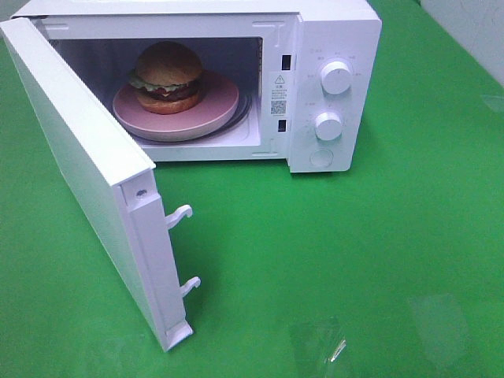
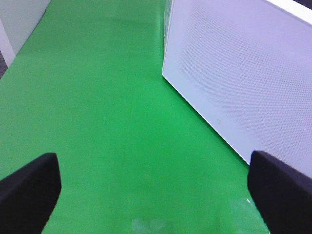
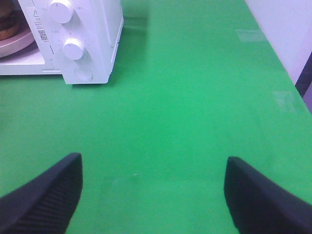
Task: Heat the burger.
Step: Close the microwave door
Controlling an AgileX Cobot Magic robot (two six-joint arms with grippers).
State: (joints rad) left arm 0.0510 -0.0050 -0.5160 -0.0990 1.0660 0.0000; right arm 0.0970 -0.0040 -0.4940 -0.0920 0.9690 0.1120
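The burger (image 1: 166, 76), golden bun over lettuce and a dark patty, sits on a pink plate (image 1: 213, 110) inside the white microwave (image 1: 331, 39). Its door (image 1: 87, 181) is swung wide open toward the front left. In the right wrist view a sliver of the burger (image 3: 7, 28) and the plate (image 3: 17, 46) shows inside the cavity. My left gripper (image 2: 153, 195) is open over green cloth, close beside the door's outer face (image 2: 243, 73). My right gripper (image 3: 153, 195) is open, empty, well in front of the microwave's control panel (image 3: 73, 44). Neither gripper appears in the high view.
Two round knobs (image 1: 336, 78) (image 1: 328, 125) and a round button (image 1: 320, 157) sit on the microwave's right panel. Two latch hooks (image 1: 179, 214) stick out of the door's edge. Green cloth (image 1: 354, 260) covers the table; a white wall (image 3: 287, 34) borders its right side.
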